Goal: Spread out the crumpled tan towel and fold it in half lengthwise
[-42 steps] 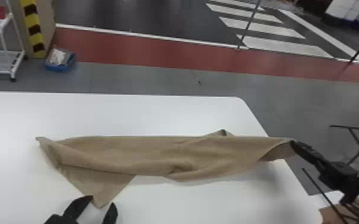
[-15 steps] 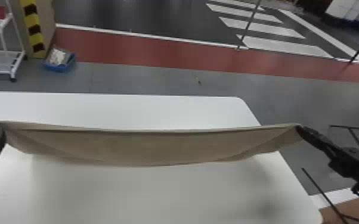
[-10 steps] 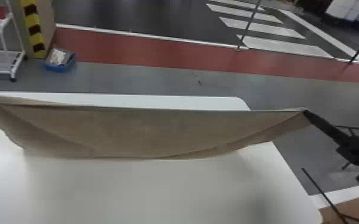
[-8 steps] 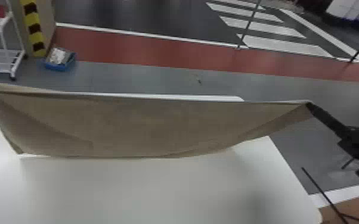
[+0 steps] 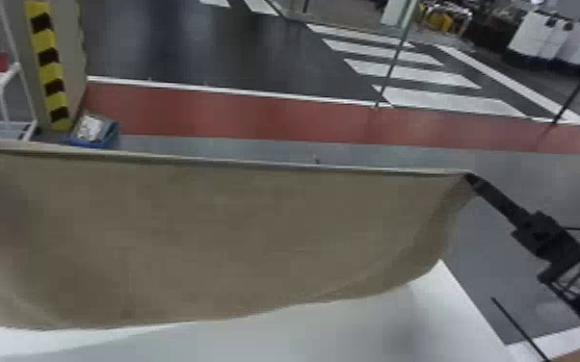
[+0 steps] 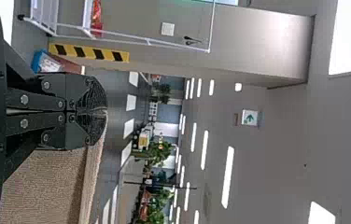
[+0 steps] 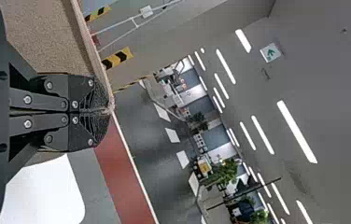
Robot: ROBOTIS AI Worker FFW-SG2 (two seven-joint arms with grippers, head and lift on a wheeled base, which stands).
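Over the white table [image 5: 265,344], up in the air: tan towel [image 5: 217,231], slung between both arms, stretched lengthwise from side to side and within equal reach of each. Out to the ends, to left gripper [image 6: 105,111] pinched together on one upper corner, right gripper [image 7: 111,110] clamped on the other; probably time to lower both evenly, without slackening that top edge.

Red floor strip [image 5: 255,118], white-barred crossing [image 5: 409,72].
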